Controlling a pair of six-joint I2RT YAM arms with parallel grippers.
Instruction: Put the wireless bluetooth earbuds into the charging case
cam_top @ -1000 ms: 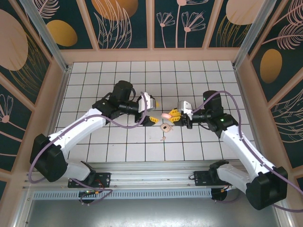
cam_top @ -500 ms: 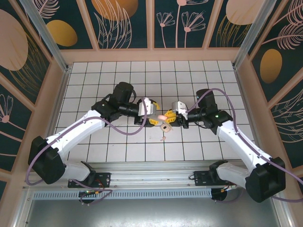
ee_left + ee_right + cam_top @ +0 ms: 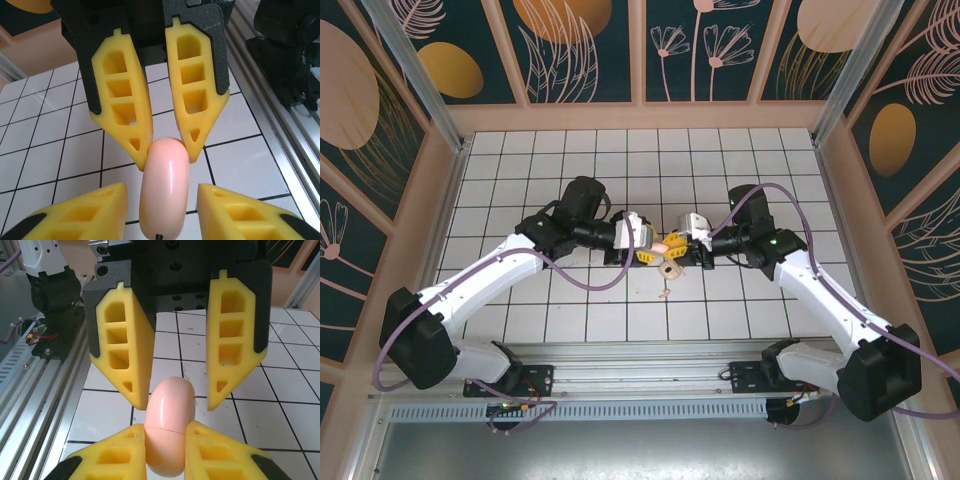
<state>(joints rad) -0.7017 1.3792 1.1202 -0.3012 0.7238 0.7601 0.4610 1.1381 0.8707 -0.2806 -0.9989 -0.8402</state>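
Slippage worries me: my right hand (image 3: pixel 165 430) pinches just one end of the glossy charging case (image 3: pixel 169 400) at lower centre of its wrist view, my left hand (image 3: pixel 161 187) stands half-wide around it, and an off-centre squeeze could squirt it onto the worktop (image 3: pixel 620 315).

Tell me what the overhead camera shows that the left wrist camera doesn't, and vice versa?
Overhead: the whole left arm and right arm, plus a cream ring-shaped piece and a tiny pale nub on the tiles. Left wrist, close up: the left gripper has gaps either side of the pink charging case, while the right gripper pinches its far end. Both: the case between the two grippers, over the white tiled table.
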